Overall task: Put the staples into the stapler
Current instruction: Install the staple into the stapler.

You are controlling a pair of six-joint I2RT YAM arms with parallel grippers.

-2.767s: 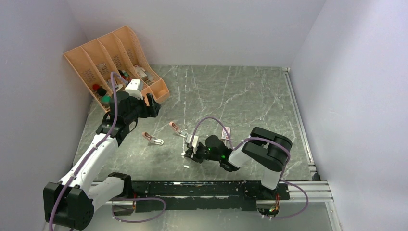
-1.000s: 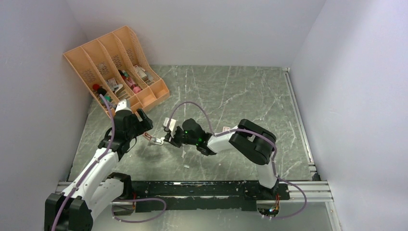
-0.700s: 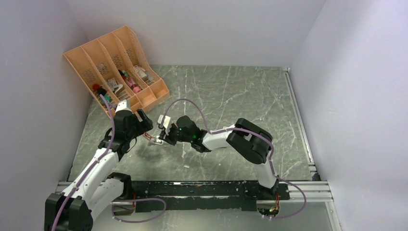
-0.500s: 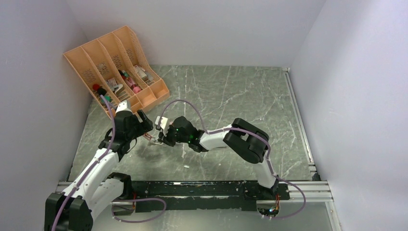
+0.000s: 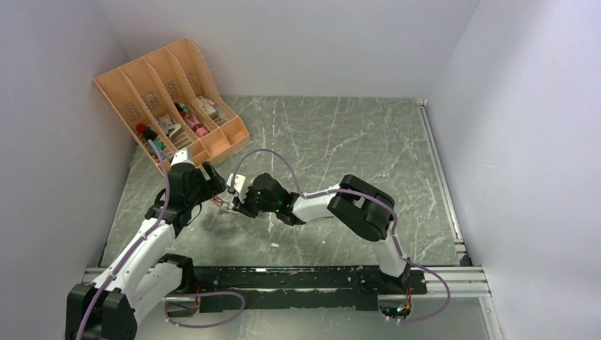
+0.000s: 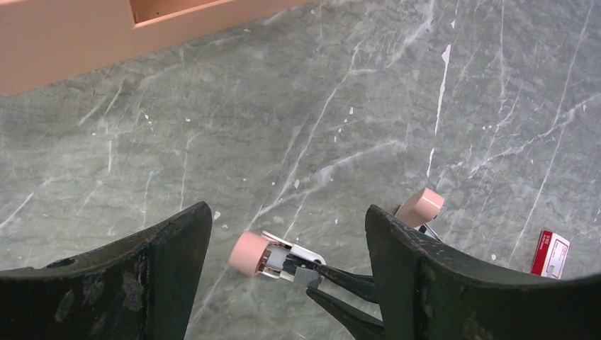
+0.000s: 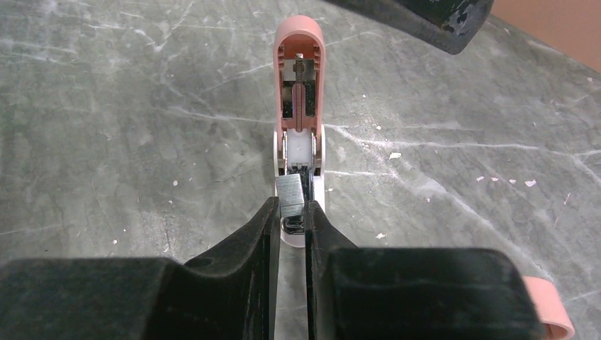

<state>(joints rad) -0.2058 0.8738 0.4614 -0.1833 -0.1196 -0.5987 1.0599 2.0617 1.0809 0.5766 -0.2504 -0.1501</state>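
The right gripper is clamped on a short silvery-grey strip of staples, its two black fingers pinching the strip from either side. The strip sits at the near end of the open stapler, right over the white magazine channel; whether it already rests in the channel cannot be told. The open stapler lies flat on the grey marbled counter with its pink top swung back away from the right wrist camera, the feed spring showing inside it. The left gripper hangs just above the same stapler with its jaws spread wide and nothing between them; in its wrist view the pink end of the stapler and the right gripper's tips show in the gap between its fingers. A second pink stapler lies near the first, on the right in that view, and the red-and-white staple box lies on the counter further right, apart from both staplers. The orange organizer stands in the far left corner of the counter, behind the left arm.
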